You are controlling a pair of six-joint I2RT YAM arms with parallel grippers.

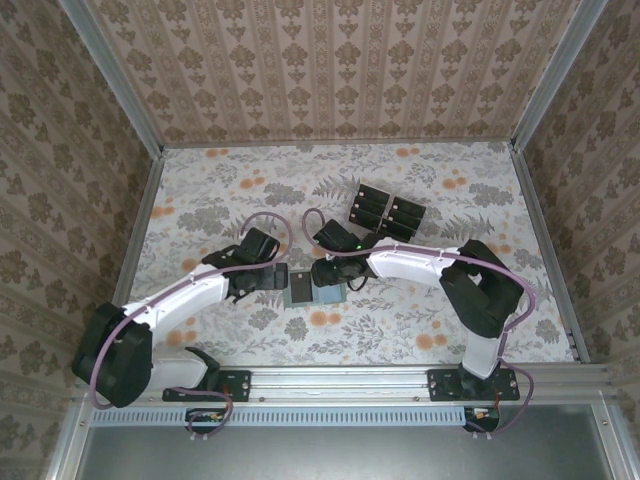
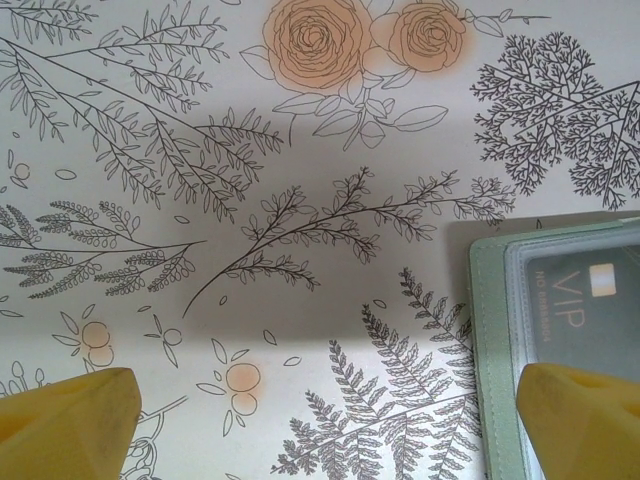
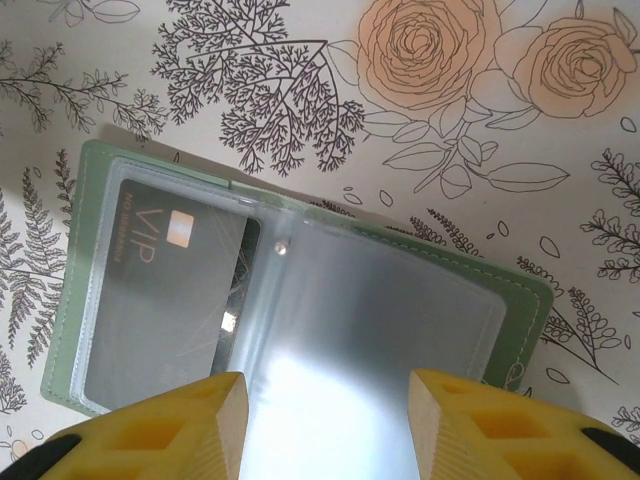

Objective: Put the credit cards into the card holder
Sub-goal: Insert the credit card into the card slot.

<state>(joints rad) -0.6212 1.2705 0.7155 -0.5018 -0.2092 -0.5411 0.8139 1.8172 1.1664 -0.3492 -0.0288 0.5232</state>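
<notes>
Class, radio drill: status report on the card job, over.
Left pincer open, at card holder's edge. Right pincer open over it. One credit card sleeved inside. Nothing in the way.

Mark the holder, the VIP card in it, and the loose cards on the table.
holder (image 3: 70,300): right wrist view, its green left border.
VIP card (image 3: 150,290): right wrist view, middle of its dark face under the clear sleeve.
loose cards (image 1: 372,207): top view, a black card on the group's left side.
</notes>
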